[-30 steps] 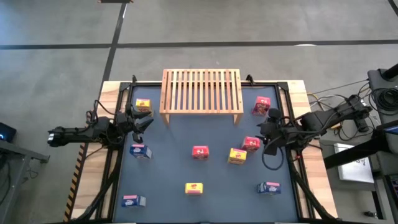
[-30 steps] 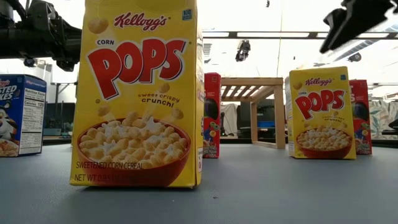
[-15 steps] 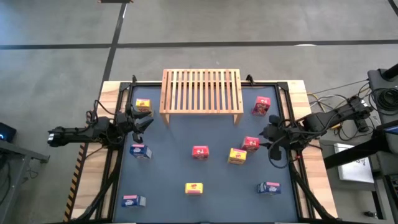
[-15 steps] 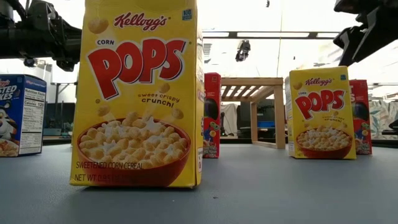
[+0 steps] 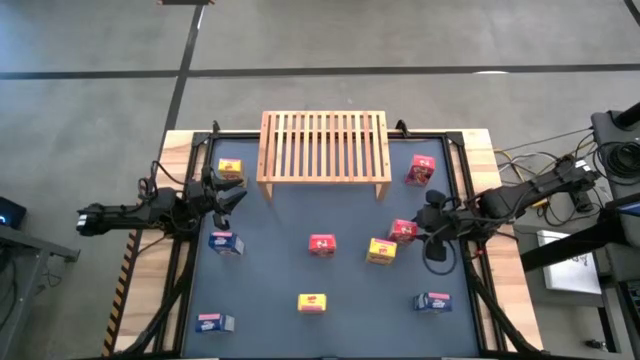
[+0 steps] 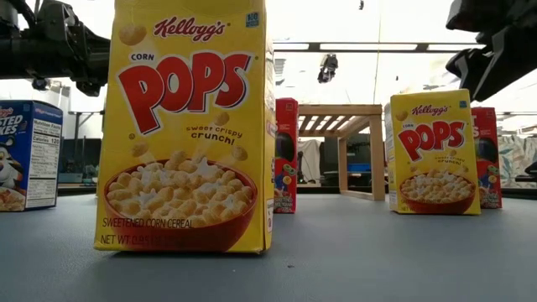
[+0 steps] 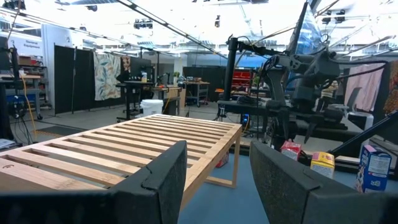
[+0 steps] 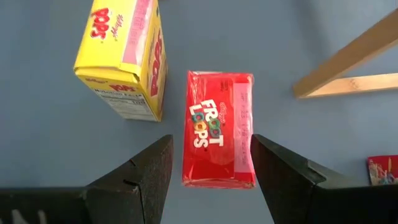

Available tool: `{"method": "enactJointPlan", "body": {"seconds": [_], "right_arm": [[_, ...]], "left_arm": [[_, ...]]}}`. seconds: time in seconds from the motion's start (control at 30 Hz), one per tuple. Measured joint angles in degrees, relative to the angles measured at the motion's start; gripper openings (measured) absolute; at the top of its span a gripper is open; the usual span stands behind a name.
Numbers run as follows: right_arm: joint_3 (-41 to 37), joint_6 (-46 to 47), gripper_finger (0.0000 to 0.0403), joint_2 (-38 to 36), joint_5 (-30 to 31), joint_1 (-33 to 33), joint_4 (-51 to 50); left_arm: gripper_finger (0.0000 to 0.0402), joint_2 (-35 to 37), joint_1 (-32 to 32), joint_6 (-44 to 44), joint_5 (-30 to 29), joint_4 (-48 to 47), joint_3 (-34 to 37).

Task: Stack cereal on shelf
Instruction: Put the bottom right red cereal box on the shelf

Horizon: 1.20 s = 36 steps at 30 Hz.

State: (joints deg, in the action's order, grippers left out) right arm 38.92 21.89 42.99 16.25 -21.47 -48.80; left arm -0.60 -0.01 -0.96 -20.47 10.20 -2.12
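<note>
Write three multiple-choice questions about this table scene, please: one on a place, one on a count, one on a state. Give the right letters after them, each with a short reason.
1. Where is the right claw?
A. Above the red box beside a yellow box
B. Over the rack
C. At a blue box at the near edge

2. How many boxes lie on top of the wooden rack?
A. Three
B. One
C. None

3. How do the right claw's fingers stand?
A. Shut on the red box
B. Open, one on each side of the red box, above it
C. Shut and empty

Answers:
1 A: the right wrist view looks straight down on the red box, with the yellow one next to it.
2 C: the high view shows only bare slats.
3 B: blue table shows between each finger and the box.

The left claw waits near the rack's left end.
</note>
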Motion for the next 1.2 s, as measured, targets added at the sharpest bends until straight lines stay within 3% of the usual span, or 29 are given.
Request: {"method": "enactJointPlan", "body": {"seconds": [0.5, 1.2], "right_arm": [[0.1, 0.6, 0.0206, 6.7, 0.8, 0.0, 0.3], [3.8, 0.9, 0.0206, 5.9, -1.7, 0.0, -2.1]], "left_arm": [[0.016, 0.0, 0.0, 0.0, 0.0, 0.0, 0.0], [0.016, 0.0, 0.0, 0.0, 0.0, 0.0, 0.0]]}}
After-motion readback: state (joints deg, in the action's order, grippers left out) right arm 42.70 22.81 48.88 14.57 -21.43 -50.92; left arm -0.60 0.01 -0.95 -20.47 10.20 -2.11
